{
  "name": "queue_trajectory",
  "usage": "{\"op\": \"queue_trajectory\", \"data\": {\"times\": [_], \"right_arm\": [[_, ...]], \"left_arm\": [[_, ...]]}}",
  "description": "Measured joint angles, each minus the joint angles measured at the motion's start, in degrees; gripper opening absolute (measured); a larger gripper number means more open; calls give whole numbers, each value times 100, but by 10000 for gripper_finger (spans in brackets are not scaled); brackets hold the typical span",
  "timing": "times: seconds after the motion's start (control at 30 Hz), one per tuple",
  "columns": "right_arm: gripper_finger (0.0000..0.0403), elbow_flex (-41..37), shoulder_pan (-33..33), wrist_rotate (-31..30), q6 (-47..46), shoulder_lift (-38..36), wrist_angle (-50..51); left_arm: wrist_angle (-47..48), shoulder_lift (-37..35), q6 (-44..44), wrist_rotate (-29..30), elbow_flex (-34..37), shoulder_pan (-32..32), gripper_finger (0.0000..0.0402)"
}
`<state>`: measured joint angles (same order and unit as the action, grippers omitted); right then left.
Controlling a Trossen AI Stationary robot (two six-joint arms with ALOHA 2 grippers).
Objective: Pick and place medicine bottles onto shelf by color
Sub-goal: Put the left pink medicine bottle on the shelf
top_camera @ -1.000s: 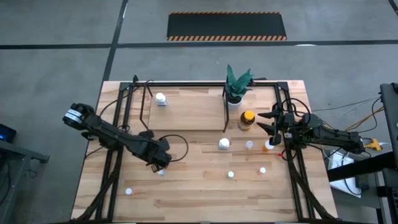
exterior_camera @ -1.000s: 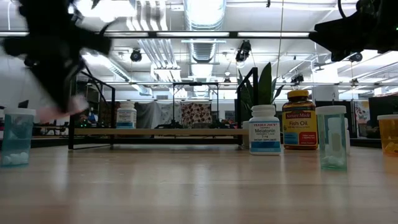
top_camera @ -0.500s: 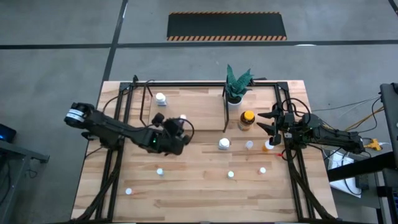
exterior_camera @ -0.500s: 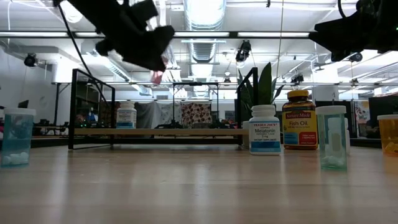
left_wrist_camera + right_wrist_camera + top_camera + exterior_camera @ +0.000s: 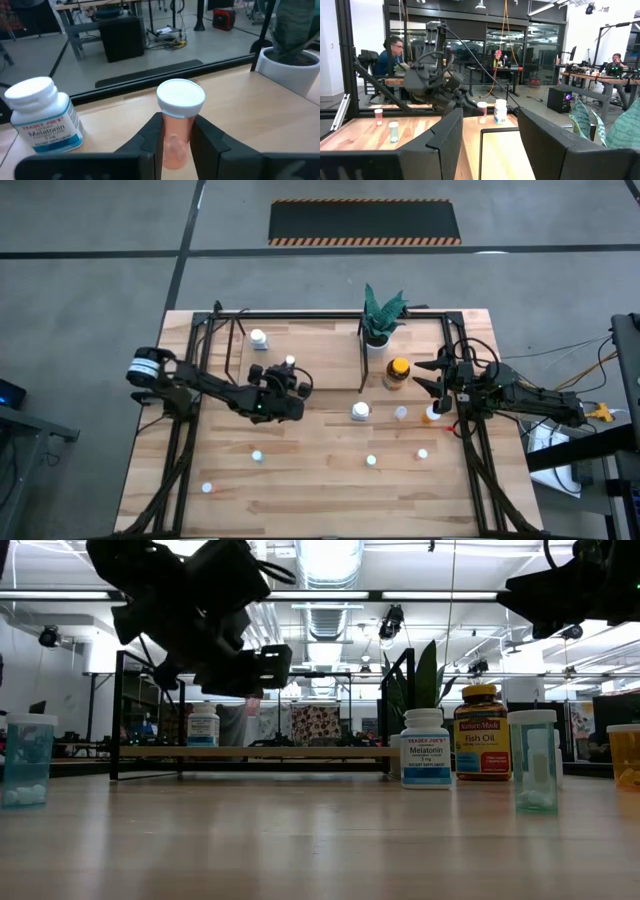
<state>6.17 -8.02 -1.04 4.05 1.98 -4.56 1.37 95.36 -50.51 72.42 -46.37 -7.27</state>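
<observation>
A small pink bottle with a white cap [image 5: 180,98] is in my left gripper [image 5: 178,131], which is shut on it. The high view places that gripper [image 5: 288,372] over the shelf [image 5: 320,352], a light-wood panel framed by black bars. A white-capped bottle [image 5: 259,338] stands on the shelf's far left part and shows beside the held one in the left wrist view [image 5: 42,116]. My right gripper [image 5: 428,377] waits open at the table's right side, raised, near the amber bottle [image 5: 397,372]. My left gripper pinches the pink bottle's body [image 5: 175,142] just below the cap, one finger [image 5: 150,142] on each side. The fingers come about level from the table's near left. The bottle stands upright, cap up, lifted clear above the shelf [image 5: 250,752].
A white bottle [image 5: 361,411] and several tiny bottles [image 5: 401,413] [image 5: 371,461] [image 5: 257,454] [image 5: 208,487] stand on the tabletop in front of the shelf. A green plant in a white pot [image 5: 378,330] sits at the shelf's far right corner. People sit at desks beyond the table.
My left gripper, shut on the pink bottle throughout, has gone from the table's near left toward the far edge and right, to over the shelf. It has tipped from pointing down to about level and rolled, and the bottle now stands upright.
</observation>
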Motion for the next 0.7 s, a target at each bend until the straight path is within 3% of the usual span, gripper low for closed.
{"op": "queue_trajectory", "data": {"times": [0.3, 0.7], "right_arm": [[183, 0, 1, 0, 2, 0, 2], [183, 0, 1, 0, 2, 0, 4]], "left_arm": [[-20, 627, -1039, 221, 0, 159, 54], [-98, 895, -1076, 265, -9, 273, 54]]}}
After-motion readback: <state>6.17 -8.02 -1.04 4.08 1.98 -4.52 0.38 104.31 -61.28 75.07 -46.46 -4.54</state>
